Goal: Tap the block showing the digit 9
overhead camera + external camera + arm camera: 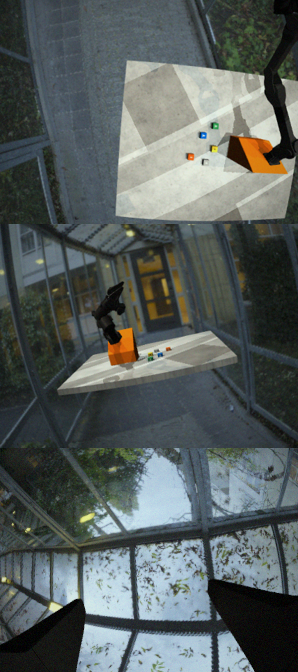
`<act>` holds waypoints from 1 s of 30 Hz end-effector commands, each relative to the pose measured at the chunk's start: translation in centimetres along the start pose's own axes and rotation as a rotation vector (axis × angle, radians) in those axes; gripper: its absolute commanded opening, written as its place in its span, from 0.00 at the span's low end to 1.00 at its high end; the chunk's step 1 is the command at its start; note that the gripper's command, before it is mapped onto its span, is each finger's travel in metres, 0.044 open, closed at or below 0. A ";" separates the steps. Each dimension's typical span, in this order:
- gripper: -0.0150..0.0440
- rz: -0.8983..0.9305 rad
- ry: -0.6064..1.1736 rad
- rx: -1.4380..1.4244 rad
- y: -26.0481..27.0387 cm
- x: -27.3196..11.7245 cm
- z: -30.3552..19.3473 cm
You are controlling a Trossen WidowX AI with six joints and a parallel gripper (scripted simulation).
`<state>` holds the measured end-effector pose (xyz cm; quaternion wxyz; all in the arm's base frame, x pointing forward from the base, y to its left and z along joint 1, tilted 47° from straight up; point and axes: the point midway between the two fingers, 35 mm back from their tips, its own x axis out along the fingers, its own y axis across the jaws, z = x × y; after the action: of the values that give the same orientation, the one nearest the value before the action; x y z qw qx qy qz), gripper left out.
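Glazed walkway or covered passage [150, 412] — metal-framed glass walls [56, 311], clear roof [104, 234] [170, 578] strewn with leaves, paved floor, glass-paned door [157, 288] at the far end, lit yellow behind. Shrubs and ivy outside — greenery [244, 38] [275, 276] along the sides.

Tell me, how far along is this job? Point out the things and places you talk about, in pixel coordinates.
Nothing shows as done, though a light tap might leave no trace: the green [215, 126] [150, 358], blue [202, 135] [160, 355], yellow [214, 149] [150, 354], orange [190, 156] [168, 348] and gray [205, 162] [156, 350] blocks sit apart. The gripper [122, 284] [147, 597] is open, empty, raised well above them. Left, apparently: tap the 9 and lift clear; the digits are too small to read.
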<state>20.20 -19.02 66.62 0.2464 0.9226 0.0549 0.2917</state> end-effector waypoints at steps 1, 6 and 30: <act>0.93 0.001 0.001 -0.010 -0.1 0.0 -0.2; 0.93 0.007 0.042 -0.351 -3.9 -1.3 -6.5; 0.93 -0.622 -0.223 -2.027 -36.5 3.6 -1.3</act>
<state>20.63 13.50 55.96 0.9332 0.3437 -0.0349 0.0992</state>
